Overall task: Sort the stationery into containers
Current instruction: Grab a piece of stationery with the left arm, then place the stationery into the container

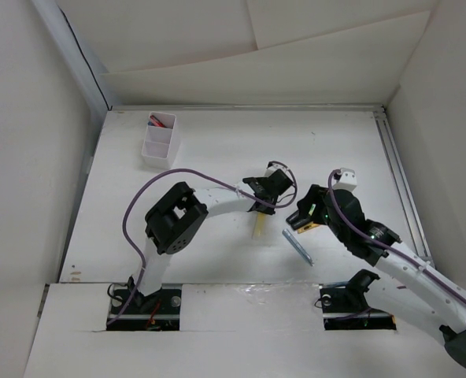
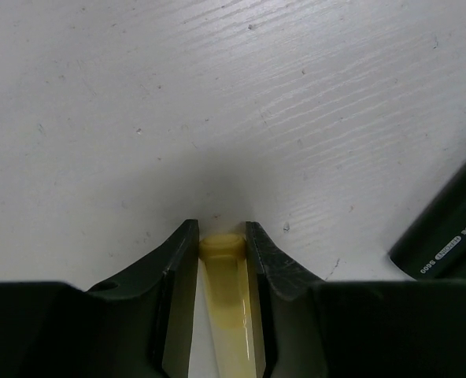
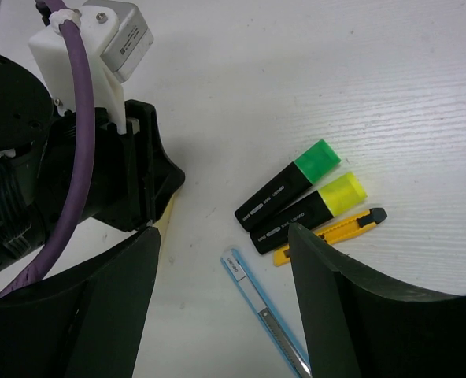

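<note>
My left gripper (image 2: 221, 236) is shut on a pale yellow pen (image 2: 223, 276), and both fingers press on its cap. From above, the yellow pen (image 1: 260, 228) sticks out below the left gripper (image 1: 262, 206) at mid-table. My right gripper (image 3: 221, 236) hangs open over a light blue cutter (image 3: 260, 303). Just beyond it lie a green-capped black marker (image 3: 288, 193), a yellow-capped black marker (image 3: 308, 213) and a yellow cutter (image 3: 331, 234). The white container (image 1: 160, 139) stands at the far left, with red and black items in its far compartment.
The two grippers are close together, and the left one's body (image 3: 131, 173) fills the left of the right wrist view. A black marker (image 2: 445, 236) lies just right of the left fingers. A metal rail (image 1: 398, 181) runs along the table's right edge.
</note>
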Robot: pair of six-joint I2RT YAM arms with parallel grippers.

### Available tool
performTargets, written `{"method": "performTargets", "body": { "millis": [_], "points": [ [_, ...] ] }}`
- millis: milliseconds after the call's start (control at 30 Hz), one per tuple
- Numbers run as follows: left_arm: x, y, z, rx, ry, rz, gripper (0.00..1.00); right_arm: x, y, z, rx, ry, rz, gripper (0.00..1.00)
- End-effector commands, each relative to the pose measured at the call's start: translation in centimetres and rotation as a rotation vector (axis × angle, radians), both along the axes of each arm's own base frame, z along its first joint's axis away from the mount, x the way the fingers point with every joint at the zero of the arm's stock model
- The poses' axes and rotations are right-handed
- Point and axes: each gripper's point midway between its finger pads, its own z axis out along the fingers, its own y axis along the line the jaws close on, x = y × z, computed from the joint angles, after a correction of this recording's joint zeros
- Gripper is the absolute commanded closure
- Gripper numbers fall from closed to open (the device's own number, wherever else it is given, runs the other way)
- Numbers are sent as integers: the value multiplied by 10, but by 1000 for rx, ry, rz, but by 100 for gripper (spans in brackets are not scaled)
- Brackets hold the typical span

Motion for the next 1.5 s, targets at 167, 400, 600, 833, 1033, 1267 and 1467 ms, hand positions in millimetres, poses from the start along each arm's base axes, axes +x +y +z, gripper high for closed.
{"method": "performTargets", "body": {
  "millis": [167, 400, 600, 833, 1033, 1267, 1467],
  "points": [
    [-17, 6, 13, -13, 53, 3, 100, 3, 3, 15, 17, -52, 30, 28],
    [11, 21, 91, -201, -57, 109, 100, 2, 7, 20, 29, -66, 51, 28],
    [76, 87, 181, -383, -267, 350, 100, 0, 15, 19, 55, -64, 91, 28],
    [140, 202, 229, -506, -448, 645, 100, 2, 24, 22, 76, -80, 126, 28],
    [172, 304, 266, -502, -658, 917, 100, 8, 37, 23, 104, -103, 167, 28],
    [201, 378, 297, -253, -866, 1102, 100, 13, 58, 21, 130, -148, 263, 28],
    [229, 393, 287, -81, -924, 1123, 100, 11, 69, 10, 144, -161, 324, 28]
  ]
}}
